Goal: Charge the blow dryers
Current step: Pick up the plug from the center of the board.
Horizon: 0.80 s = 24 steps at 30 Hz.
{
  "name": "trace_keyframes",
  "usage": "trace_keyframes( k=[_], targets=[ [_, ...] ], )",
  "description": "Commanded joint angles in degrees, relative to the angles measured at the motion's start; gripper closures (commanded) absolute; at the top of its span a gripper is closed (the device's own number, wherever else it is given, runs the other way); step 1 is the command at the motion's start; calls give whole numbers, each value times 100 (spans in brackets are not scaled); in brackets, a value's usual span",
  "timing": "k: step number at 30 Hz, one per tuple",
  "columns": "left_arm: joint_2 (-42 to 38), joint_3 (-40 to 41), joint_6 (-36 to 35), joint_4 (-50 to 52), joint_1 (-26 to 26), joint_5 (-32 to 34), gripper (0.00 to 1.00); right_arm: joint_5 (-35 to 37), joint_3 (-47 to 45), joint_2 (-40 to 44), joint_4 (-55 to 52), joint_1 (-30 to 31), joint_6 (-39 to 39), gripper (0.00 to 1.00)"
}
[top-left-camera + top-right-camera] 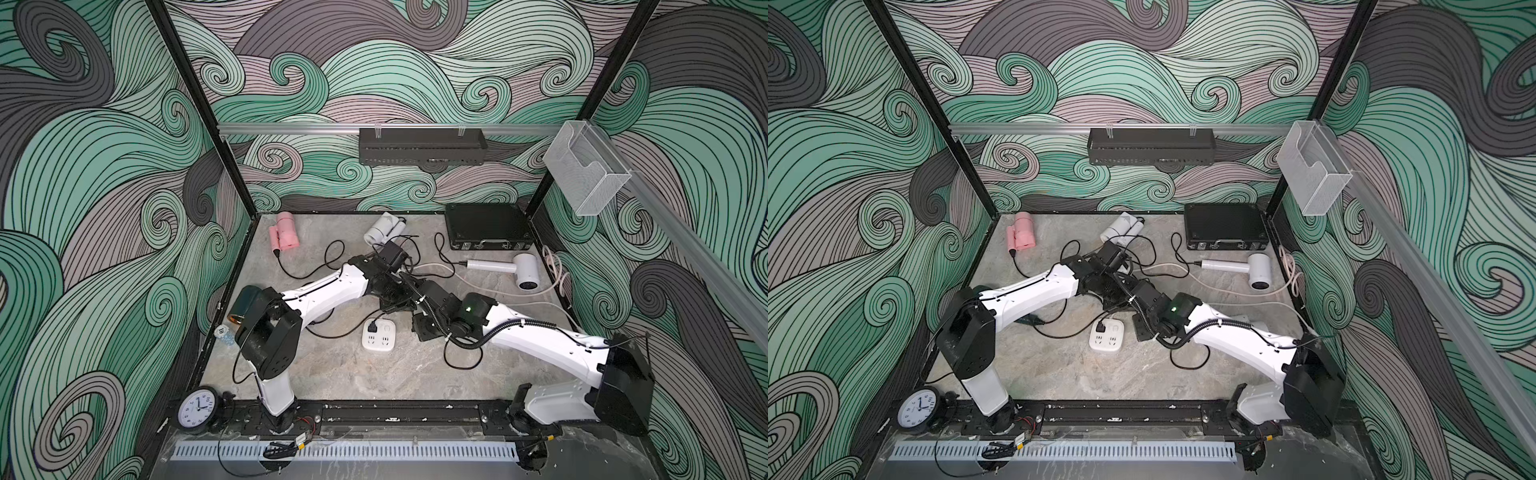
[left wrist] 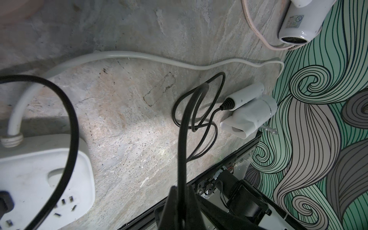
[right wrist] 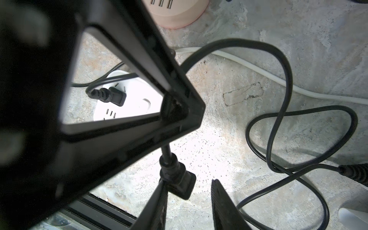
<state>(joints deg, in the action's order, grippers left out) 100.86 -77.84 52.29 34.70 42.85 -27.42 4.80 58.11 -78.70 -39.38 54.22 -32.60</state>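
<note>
My left gripper [image 2: 182, 191] is shut on the black cord [image 2: 184, 127] of a folded white blow dryer [image 2: 251, 111]. The cord's plug [image 3: 178, 179] hangs below the left gripper's fingers [image 3: 175, 111]. My right gripper [image 3: 191, 201] is open around the plug, which touches one finger and stands apart from the other. In both top views the arms cross mid-table. Other blow dryers lie there: pink [image 1: 284, 237], folded white [image 1: 384, 230], white [image 1: 519, 268], and dark green [image 1: 245, 305] behind the left arm.
The square white socket block [image 1: 378, 336] has one black plug [image 3: 111, 97] in it. The peach hub [image 3: 177, 14] sits close by. A black case [image 1: 486, 226] stands at the back right, and a clock [image 1: 197, 407] at the front left. Loose cords cross the table.
</note>
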Motion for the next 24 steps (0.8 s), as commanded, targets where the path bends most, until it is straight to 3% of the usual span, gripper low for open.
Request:
trace_keyframes(
  k=[1, 10, 18, 24],
  targets=[
    [6, 60, 115, -437, 42, -243, 100, -150, 83, 133, 497, 209, 195, 62],
    [-111, 318, 372, -809, -66, -403, 100, -29, -765, 1121, 854, 212, 76, 56],
    [-59, 313, 536, -906, -80, -565, 99, 486, -566, 855, 520, 247, 350, 57],
    [-102, 332, 536, -914, -75, -572, 99, 783, -589, 812, 579, 247, 429, 48]
  ],
)
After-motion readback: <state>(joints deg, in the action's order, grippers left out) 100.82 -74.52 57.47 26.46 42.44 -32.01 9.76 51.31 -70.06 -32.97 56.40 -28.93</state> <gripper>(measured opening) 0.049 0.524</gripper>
